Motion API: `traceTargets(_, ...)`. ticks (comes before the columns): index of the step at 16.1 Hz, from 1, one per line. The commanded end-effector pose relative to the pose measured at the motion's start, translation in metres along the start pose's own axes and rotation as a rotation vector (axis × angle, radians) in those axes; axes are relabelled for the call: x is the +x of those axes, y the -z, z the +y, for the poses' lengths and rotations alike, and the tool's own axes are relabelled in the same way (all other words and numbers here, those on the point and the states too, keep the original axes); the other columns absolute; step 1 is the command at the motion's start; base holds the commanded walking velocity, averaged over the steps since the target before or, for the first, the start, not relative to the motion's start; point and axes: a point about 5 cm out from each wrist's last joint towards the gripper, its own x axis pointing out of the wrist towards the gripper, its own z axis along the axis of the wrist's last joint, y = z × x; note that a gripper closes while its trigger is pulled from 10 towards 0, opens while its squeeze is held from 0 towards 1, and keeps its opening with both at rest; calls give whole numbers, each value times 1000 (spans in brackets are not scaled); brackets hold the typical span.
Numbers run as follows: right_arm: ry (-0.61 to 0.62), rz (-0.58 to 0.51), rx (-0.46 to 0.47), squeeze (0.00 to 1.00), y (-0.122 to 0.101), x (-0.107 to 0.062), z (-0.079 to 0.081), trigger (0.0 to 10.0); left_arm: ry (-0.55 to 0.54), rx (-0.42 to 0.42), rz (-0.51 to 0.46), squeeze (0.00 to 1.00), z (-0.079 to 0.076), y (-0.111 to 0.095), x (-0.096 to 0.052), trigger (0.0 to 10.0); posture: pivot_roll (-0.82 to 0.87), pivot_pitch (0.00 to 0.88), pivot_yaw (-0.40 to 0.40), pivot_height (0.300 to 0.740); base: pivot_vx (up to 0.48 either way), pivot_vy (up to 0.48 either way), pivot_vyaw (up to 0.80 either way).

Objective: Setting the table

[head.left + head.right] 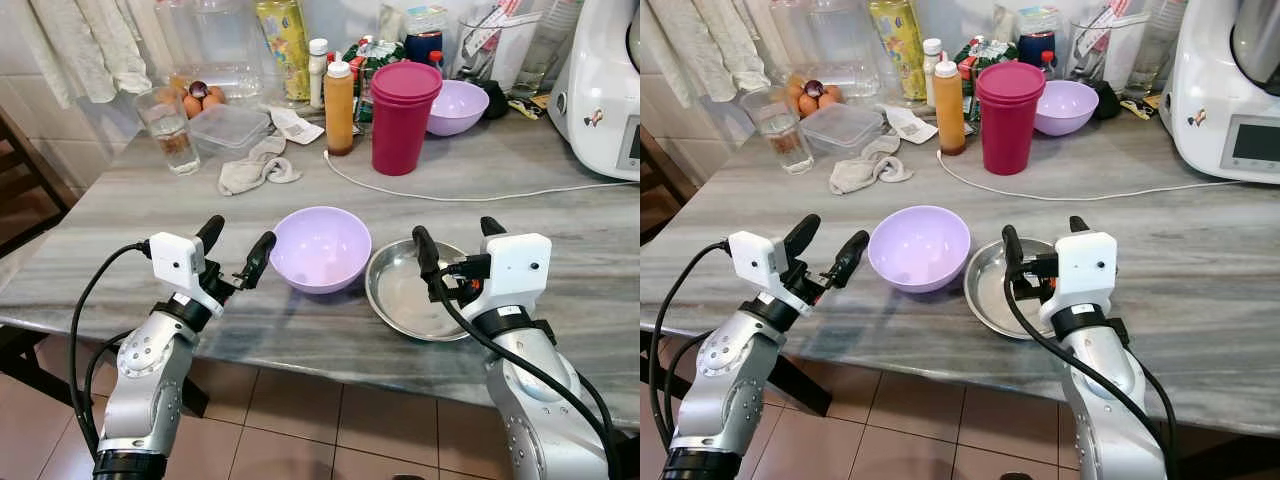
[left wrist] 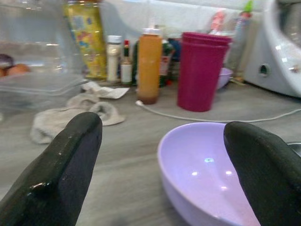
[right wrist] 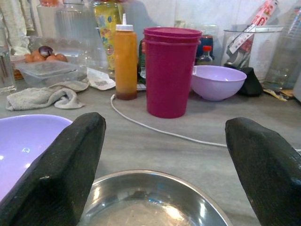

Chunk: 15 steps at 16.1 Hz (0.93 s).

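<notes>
A lilac bowl [image 1: 320,248] sits near the front edge of the grey marble table [image 1: 560,250], empty. Touching its right side is a shallow steel dish [image 1: 410,295]. My left gripper [image 1: 235,250] hovers open just left of the lilac bowl, fingers [image 2: 66,160] apart with nothing between them. My right gripper [image 1: 458,243] is open over the steel dish [image 3: 150,202]. A second lilac bowl [image 1: 456,106] stands at the back beside stacked magenta cups [image 1: 402,116].
At the back stand an orange sauce bottle [image 1: 339,107], a glass of water [image 1: 170,130], a plastic box [image 1: 228,127], eggs, a crumpled cloth [image 1: 255,167] and a white appliance [image 1: 605,90]. A white cable [image 1: 440,192] crosses the table. A dark chair [image 1: 25,190] is at the left.
</notes>
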Motion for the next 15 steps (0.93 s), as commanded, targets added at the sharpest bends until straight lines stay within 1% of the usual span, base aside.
traceTargets(1,23,-1,1,0,1,2,-2,10000,-34,26,16,0,2,0,-3,10000,-309,62,87,740,0,0,-481)
traceTargets(2,36,8,-1,0,3,2,-3,10000,-95,62,76,0,7,11,-5,10000,-306,62,85,740,0,0,-781)
traceTargets(3,46,13,-9,0,4,1,-5,10000,-101,79,125,0,7,20,-7,10000,-306,62,85,740,0,0,-781)
traceTargets(5,55,21,-8,0,7,0,-7,10000,-147,71,147,0,10,25,-8,10000,-312,56,86,740,0,0,-775)
traceTargets(6,60,23,-10,0,8,0,-8,10000,-177,84,168,0,11,28,-5,10000,-312,56,86,740,0,0,-775)
traceTargets(8,77,22,-7,0,8,2,-11,10000,-207,108,168,0,13,27,-1,10000,-319,55,92,740,0,0,-775)
traceTargets(9,82,-3,-7,0,5,3,-12,10000,-221,115,169,0,13,26,2,10000,-320,55,93,740,0,0,0)
traceTargets(12,82,-14,-13,0,3,4,-12,10000,-237,125,152,0,13,20,7,10000,-320,58,93,740,0,0,0)
traceTargets(13,80,-20,-19,0,2,4,-12,10000,-250,130,126,0,13,14,12,10000,-318,59,90,740,0,0,0)
traceTargets(15,77,-27,-21,0,0,5,-12,10000,-251,128,112,0,13,8,15,10000,-317,61,86,740,-135,0,0)
